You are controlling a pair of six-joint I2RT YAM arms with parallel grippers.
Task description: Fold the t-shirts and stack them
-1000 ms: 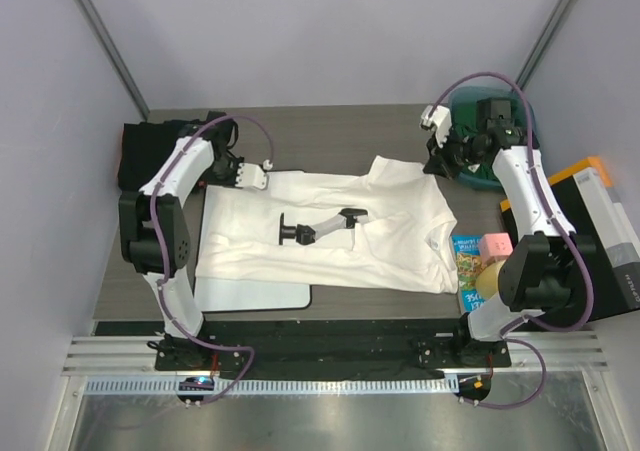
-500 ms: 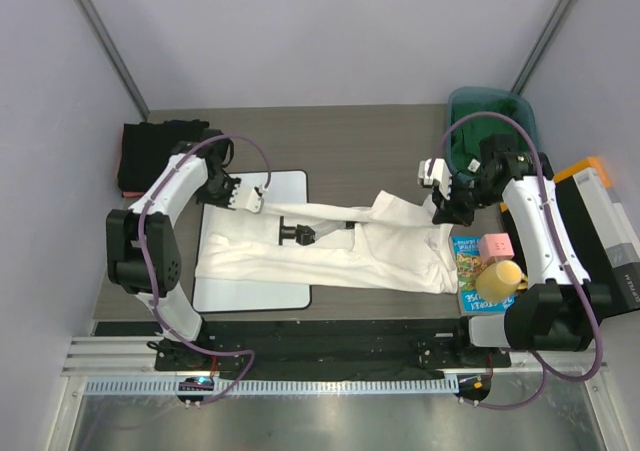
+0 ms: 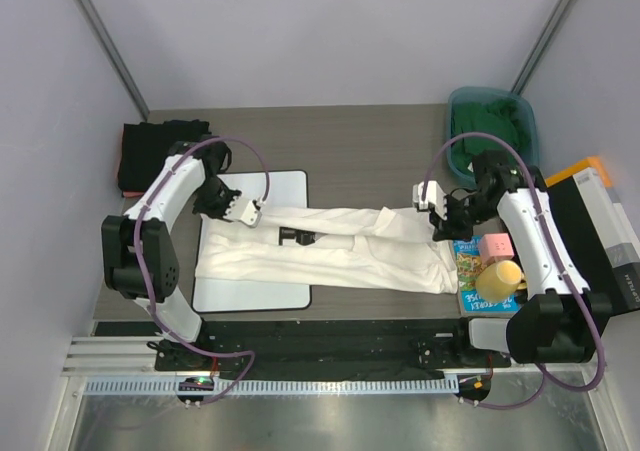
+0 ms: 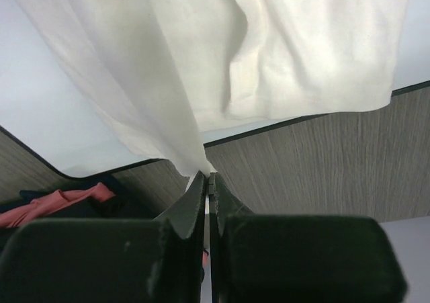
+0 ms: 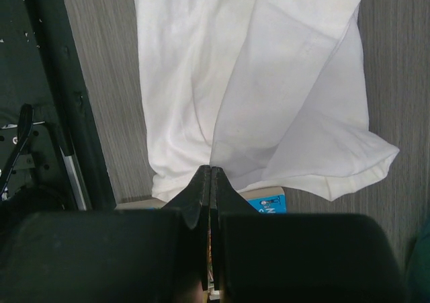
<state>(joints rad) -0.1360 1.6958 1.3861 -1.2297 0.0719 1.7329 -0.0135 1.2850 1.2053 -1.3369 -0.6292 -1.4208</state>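
Gripping the white t-shirt (image 3: 345,254) stretched between them — left end effector (image 3: 257,212), right end effector (image 3: 436,221) — both clamped.

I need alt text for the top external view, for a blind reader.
The left pincer and the right pincer, both shut, grip the two ends of a white t-shirt doubled over itself, partly on a white board.

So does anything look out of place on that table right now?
Slightly. The white shirt lies off-centre: its left part sits on the white board, the rest sprawls over bare table, its right end stopping by a blue book. Nothing looks spilled or damaged.
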